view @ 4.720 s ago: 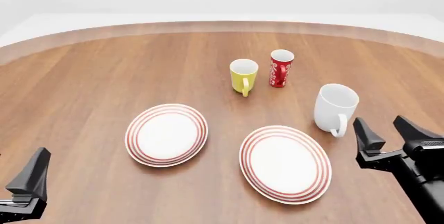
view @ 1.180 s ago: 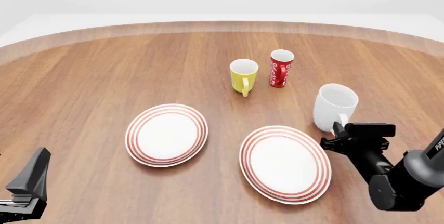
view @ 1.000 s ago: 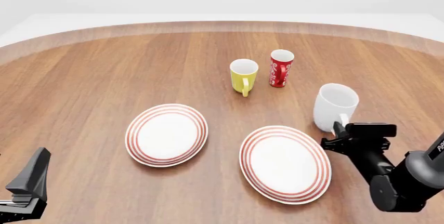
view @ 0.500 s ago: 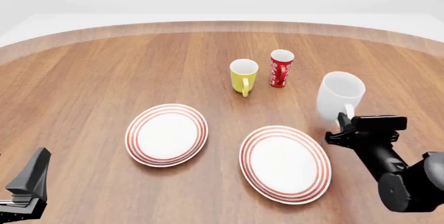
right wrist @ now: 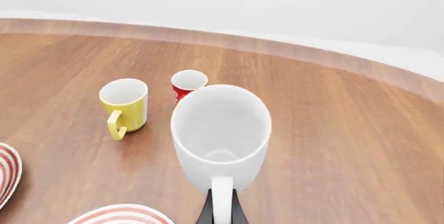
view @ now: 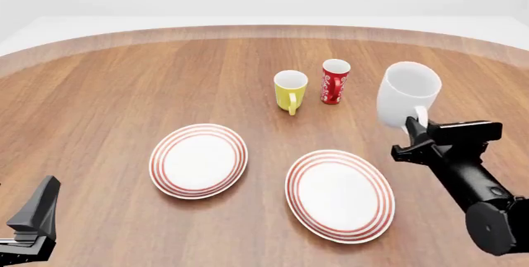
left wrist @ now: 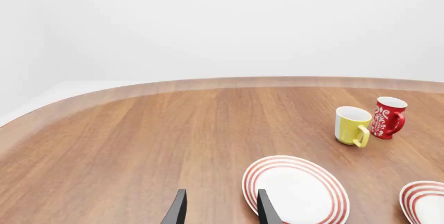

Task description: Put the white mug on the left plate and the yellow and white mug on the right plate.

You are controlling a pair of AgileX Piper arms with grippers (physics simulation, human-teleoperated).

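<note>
Between you and the left plate (view: 198, 160) lies bare wood, wide enough for either gripper. The right plate (view: 340, 194) sits just beside it, a narrow strip of table between them. Farther back, the yellow and white mug (view: 290, 91) and a red patterned cup (view: 335, 81) stand close together, blocking the centre.

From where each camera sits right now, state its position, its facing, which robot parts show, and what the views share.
Front view: fixed above and behind the arms, looking forward and down; shows the right end effector holding the white mug and the left end effector.
Left wrist view: behind the left end effector, facing the left plate.
Right wrist view: behind the right end effector, facing the white mug.
All share the yellow and white mug.
</note>
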